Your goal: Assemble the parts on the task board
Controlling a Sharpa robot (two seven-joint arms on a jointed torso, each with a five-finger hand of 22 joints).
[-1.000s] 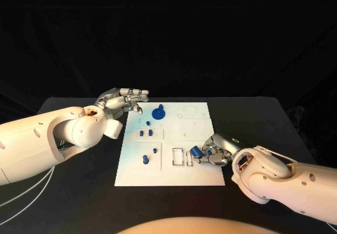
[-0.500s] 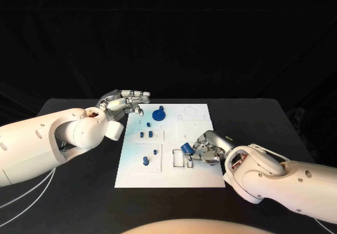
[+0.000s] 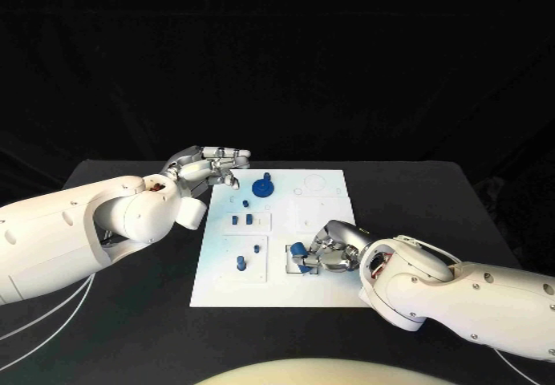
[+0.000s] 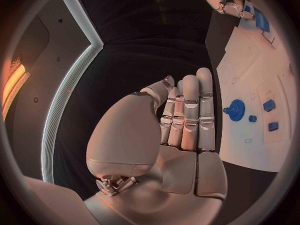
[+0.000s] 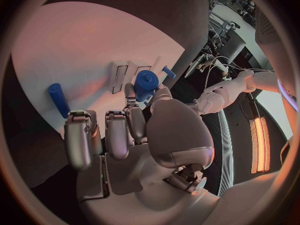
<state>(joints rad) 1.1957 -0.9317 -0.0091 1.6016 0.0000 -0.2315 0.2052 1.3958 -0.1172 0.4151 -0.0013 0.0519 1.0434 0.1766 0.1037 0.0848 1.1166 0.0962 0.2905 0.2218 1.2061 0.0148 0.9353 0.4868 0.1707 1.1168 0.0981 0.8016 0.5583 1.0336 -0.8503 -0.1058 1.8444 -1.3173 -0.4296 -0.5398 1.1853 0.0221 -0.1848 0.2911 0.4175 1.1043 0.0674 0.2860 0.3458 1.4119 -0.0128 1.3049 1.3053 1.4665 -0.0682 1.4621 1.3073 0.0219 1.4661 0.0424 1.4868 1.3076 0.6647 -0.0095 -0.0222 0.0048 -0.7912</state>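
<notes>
Right hand carries a blue part over the board's near slots

The right hand point(image 3: 327, 253) grips a small round blue part point(image 5: 146, 81) between thumb and fingers, directly over the narrow rectangular slots point(image 5: 119, 77) near the front of the task board point(image 3: 330, 293). The slots' long axes run away from the robot, just beneath and beside the held piece; whether it already touches the board I cannot tell. The left hand point(image 3: 212, 166) hovers empty, fingers loosely extended, off the board's far left corner, well apart. A blue peg point(image 5: 58, 98) lies loose nearby.
</notes>
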